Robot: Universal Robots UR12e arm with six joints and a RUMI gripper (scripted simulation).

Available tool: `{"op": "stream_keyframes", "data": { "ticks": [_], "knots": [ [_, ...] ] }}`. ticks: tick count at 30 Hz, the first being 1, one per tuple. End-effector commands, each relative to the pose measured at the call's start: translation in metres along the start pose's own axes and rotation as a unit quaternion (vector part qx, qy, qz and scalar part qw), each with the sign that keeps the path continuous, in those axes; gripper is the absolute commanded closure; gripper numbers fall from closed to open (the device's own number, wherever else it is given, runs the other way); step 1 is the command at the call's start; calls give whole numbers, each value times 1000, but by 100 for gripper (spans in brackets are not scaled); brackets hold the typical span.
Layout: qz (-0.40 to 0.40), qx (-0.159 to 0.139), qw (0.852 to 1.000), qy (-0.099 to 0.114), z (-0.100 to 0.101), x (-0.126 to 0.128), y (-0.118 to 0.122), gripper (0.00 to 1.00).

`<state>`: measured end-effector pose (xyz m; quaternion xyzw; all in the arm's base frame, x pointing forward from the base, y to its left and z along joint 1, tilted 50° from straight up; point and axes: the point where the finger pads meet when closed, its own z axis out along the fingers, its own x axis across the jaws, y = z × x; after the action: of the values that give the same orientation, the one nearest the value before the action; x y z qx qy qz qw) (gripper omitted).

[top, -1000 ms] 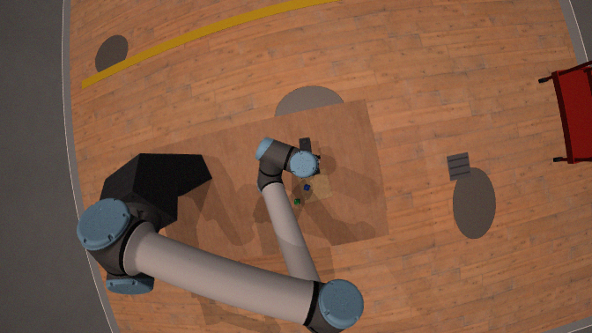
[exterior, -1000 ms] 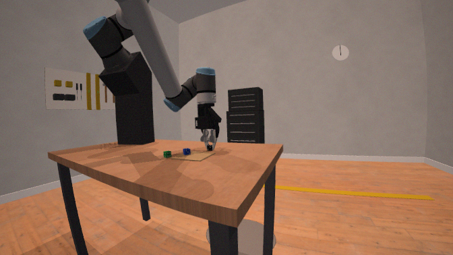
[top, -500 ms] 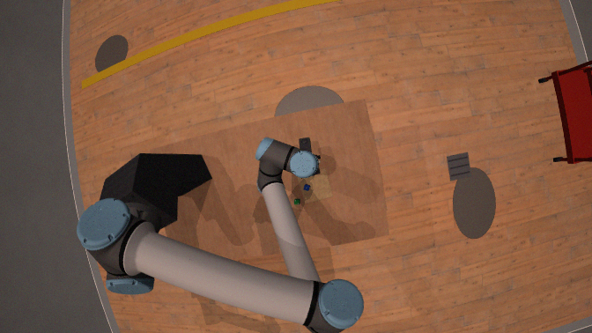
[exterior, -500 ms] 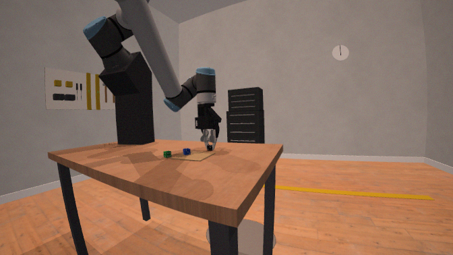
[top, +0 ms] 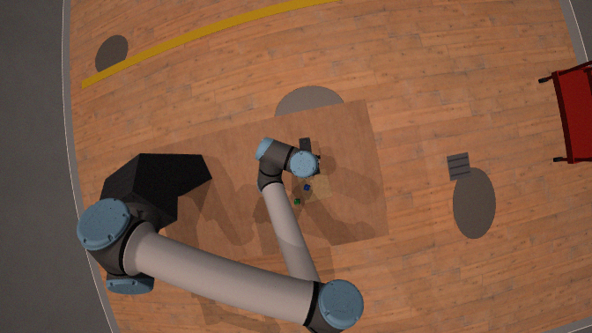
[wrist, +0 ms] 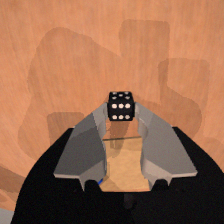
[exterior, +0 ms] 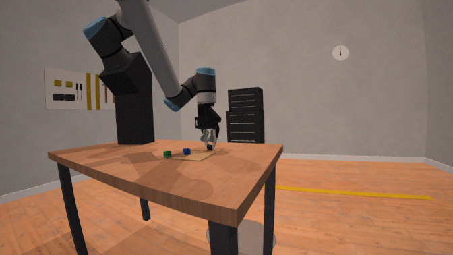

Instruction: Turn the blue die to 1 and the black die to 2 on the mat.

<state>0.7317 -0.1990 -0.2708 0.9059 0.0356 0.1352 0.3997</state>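
Note:
My gripper (exterior: 209,146) (wrist: 120,103) is shut on the black die (wrist: 121,106) (exterior: 209,147), low at the far edge of the tan mat (exterior: 197,156) (top: 322,188) (wrist: 125,170). In the wrist view the die shows a face with several white pips. The blue die (top: 307,188) (exterior: 187,151) sits on the mat. The green die (top: 297,202) (exterior: 167,154) sits on the table just off the mat's near left corner. In the top view the wrist hides the black die.
The wooden table (exterior: 175,183) (top: 352,176) carries the mat near its middle. The robot's black base column (exterior: 133,101) stands at the table's far left. A black drawer cabinet (exterior: 245,115) stands behind the table. A red cart (top: 574,114) is far to the right.

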Motion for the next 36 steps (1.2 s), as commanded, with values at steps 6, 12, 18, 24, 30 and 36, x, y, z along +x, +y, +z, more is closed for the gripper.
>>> {"op": "stream_keyframes", "data": {
  "ticks": [6,12,18,24,30,36],
  "knots": [
    [0,0,1000,0,-43,0,0,94],
    [0,0,1000,0,-85,0,0,94],
    [0,0,1000,0,-98,0,0,94],
    [0,0,1000,0,-99,0,0,94],
    [0,0,1000,0,-99,0,0,94],
    [-7,0,1000,0,-99,0,0,94]
  ]
}}
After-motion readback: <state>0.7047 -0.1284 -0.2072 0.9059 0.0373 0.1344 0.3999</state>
